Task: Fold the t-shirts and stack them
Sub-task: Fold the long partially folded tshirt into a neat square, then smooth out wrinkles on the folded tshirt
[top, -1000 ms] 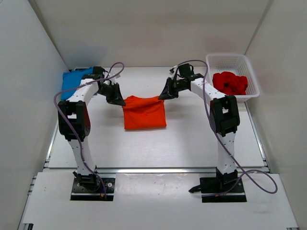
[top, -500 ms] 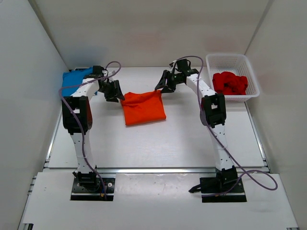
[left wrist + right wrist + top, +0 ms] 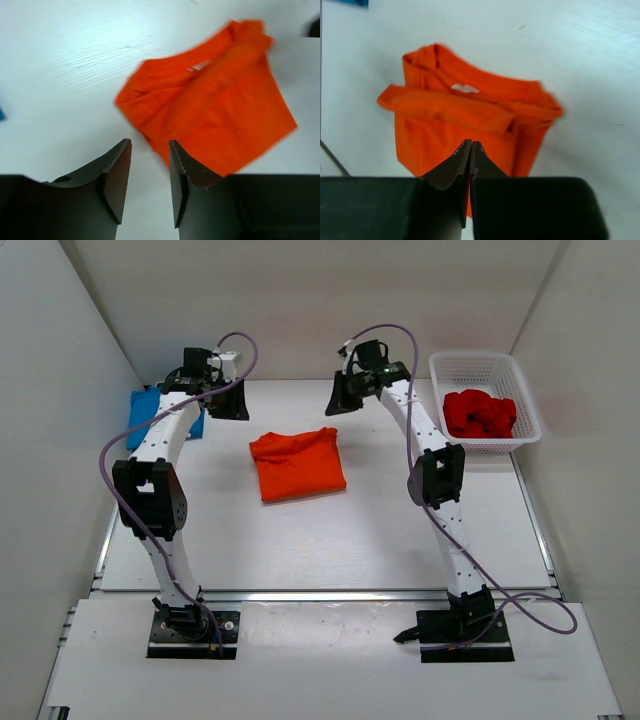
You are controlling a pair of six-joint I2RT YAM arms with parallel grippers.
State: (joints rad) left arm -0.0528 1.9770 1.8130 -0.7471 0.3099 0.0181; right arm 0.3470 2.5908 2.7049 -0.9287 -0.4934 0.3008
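Well clear of both fingers (image 3: 117,175) lies orange t-shirt (image 3: 298,465).

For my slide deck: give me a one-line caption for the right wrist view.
Right gripper, jaws shut and empty, hangs above the roughly folded orange t-shirt lying on the white table.

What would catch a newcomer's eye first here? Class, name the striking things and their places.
A folded orange t-shirt lies centrally. A deep red t-shirt sits crumpled in the white basket at far right, a blue t-shirt at far left. The left gripper and right gripper hang above, empty.
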